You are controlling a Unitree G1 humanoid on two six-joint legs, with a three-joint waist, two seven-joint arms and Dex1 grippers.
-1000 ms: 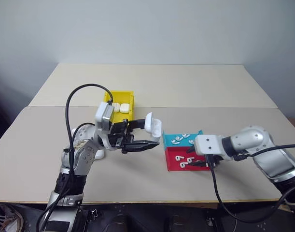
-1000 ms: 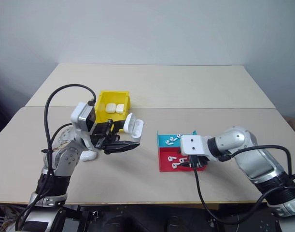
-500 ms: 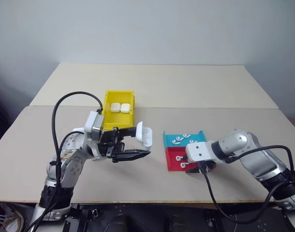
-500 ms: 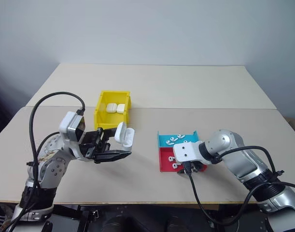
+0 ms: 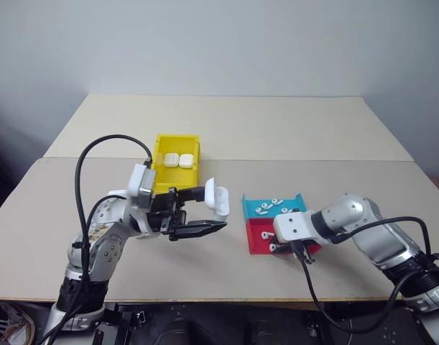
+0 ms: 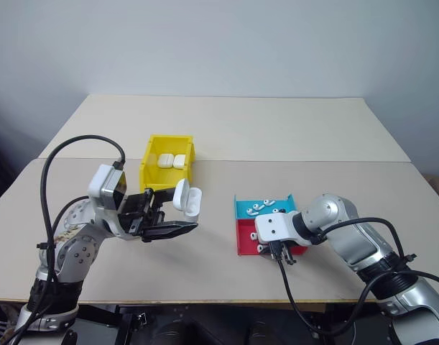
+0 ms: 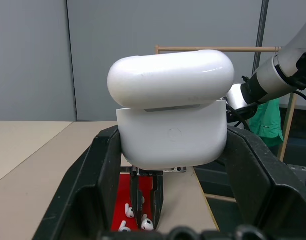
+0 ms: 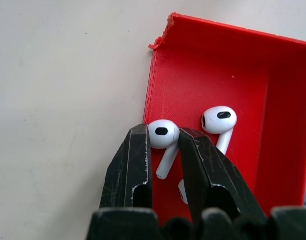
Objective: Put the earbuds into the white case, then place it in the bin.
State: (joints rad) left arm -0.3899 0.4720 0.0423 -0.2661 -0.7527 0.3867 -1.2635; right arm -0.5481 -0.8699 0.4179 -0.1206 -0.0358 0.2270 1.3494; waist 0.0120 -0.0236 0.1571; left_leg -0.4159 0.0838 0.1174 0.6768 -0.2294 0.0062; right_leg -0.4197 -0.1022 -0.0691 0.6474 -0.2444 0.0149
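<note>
Head views: right tool (image 5: 297, 251) has dropped into the red half of the tray (image 5: 256, 246) since a second ago, when it hung open just above it; the right arm has swung in closer to the tray. Left tool (image 5: 196, 215) has pulled back and left a little, still clamped on the white case (image 5: 218, 198), lid flipped up, held above the worktop (image 5: 226, 136) between the bin (image 5: 166, 181) and the tray. Bin has two cases in it

Left wrist view: case (image 7: 172, 131) sits pinched between both black fingers (image 7: 100, 170), lid ajar, mouth ready

Right wrist view: fingers (image 8: 137, 160) have narrowed onto the head of one earbud (image 8: 162, 137) at the tray's red wall; a second earbud (image 8: 219, 122) lies just beside, untouched

Judgement: pick is made or nearly so; next is lifting it over to the open case without it slipping
</note>
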